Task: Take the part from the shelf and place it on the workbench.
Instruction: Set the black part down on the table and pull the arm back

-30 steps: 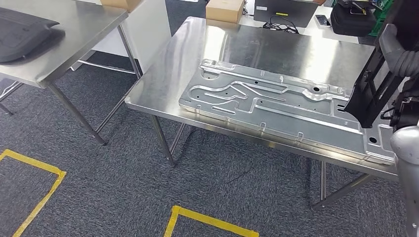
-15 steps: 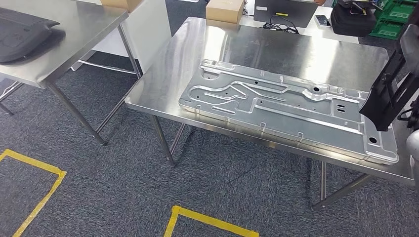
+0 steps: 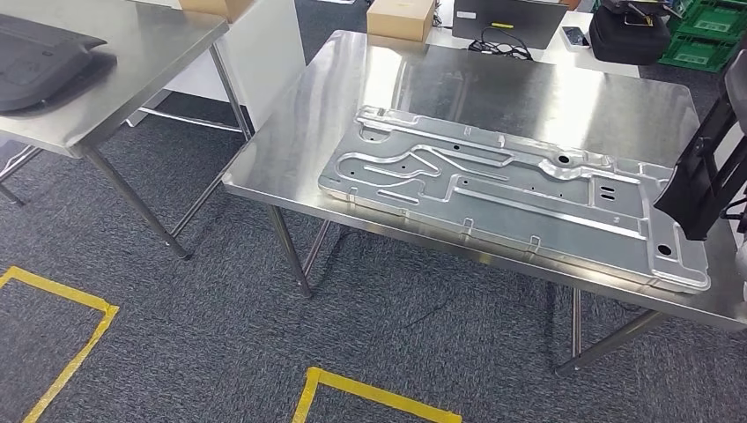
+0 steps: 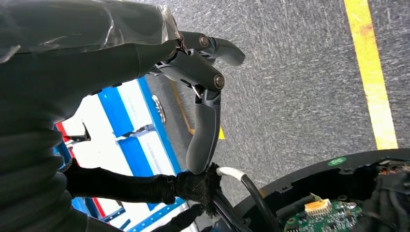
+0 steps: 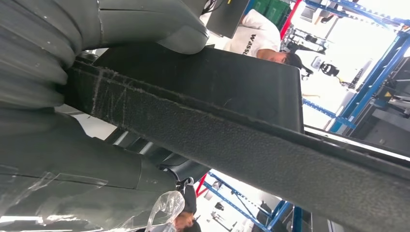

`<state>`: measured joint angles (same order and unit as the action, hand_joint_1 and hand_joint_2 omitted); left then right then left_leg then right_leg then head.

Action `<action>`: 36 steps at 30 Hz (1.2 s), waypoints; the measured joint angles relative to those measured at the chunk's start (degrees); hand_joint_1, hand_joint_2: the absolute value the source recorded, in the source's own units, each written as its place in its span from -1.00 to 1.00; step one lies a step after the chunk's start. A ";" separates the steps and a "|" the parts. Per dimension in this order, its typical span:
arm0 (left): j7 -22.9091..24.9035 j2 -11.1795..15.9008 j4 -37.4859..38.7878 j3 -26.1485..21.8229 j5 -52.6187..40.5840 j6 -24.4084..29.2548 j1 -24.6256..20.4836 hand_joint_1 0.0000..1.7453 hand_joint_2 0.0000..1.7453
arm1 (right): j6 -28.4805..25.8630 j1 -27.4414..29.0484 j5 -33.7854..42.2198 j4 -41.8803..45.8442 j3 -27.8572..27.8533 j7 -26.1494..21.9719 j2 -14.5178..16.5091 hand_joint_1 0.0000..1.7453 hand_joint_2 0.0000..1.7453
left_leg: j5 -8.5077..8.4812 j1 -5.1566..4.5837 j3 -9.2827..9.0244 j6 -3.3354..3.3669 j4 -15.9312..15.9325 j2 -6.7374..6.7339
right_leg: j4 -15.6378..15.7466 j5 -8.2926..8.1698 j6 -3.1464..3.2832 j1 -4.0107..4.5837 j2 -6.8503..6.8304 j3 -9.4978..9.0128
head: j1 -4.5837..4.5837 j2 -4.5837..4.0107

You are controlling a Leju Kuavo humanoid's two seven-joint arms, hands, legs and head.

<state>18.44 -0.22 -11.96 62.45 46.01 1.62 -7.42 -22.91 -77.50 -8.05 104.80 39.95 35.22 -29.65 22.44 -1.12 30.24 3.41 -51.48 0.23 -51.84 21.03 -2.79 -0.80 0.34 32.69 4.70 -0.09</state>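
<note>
The part (image 3: pixel 705 189) is a flat black panel with a ribbed frame. It hangs tilted at the right edge of the head view, above the right end of the steel workbench (image 3: pixel 493 79). In the right wrist view my right hand (image 5: pixel 58 72) grips the part (image 5: pixel 232 121) along its felt-edged rim, with the thumb over its top face. My left hand (image 4: pixel 203 96) hangs over the carpet with its fingers apart and holds nothing.
A large stamped metal plate (image 3: pixel 493 189) lies along the workbench's front half. A cardboard box (image 3: pixel 401 18), a black bag (image 3: pixel 627 35) and green crates (image 3: pixel 705 44) stand behind. A second steel table (image 3: pixel 132 53) stands left. Yellow tape (image 3: pixel 370 392) marks the floor. A person (image 5: pixel 256 41) sits beyond.
My right hand has carried the black part to the right, off the plate's right end and toward the picture's edge. The table and plate have not moved.
</note>
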 joint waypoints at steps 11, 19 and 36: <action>-0.51 0.07 0.00 0.34 -0.39 -1.18 -0.01 -1.00 1.00 | 1.20 -0.11 -0.36 0.04 -0.02 0.37 -0.49 1.00 1.00 | 0.00 -0.01 0.00 0.00 0.00 0.00 | 0.00 0.00 0.00 -0.01 0.00 -0.01 | 0.00 0.00; -0.81 0.07 0.00 1.03 -0.66 -1.14 -0.02 -1.00 1.00 | 1.30 -0.10 -0.37 0.09 -0.02 0.49 -0.75 1.00 1.00 | 0.04 -0.03 0.01 0.01 -0.03 0.00 | 0.02 0.00 0.00 -0.05 0.00 -0.01 | 0.00 0.00; -1.39 0.13 0.00 1.38 -1.53 -0.33 -0.12 -1.00 1.00 | 1.33 -0.12 -0.74 0.28 -0.09 0.75 -1.22 1.00 1.00 | -0.17 0.52 -1.37 1.40 0.64 -0.35 | -9.67 5.57 -1.18 -0.54 -0.05 3.97 | 0.00 0.00</action>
<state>17.05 -0.09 -11.96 63.83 44.48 1.29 -7.54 -21.58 -77.62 -8.80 105.09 39.86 35.97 -30.87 22.27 -0.60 28.88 4.81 -50.84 -0.13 -61.50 26.60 -3.97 -1.33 0.29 36.66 4.70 -0.09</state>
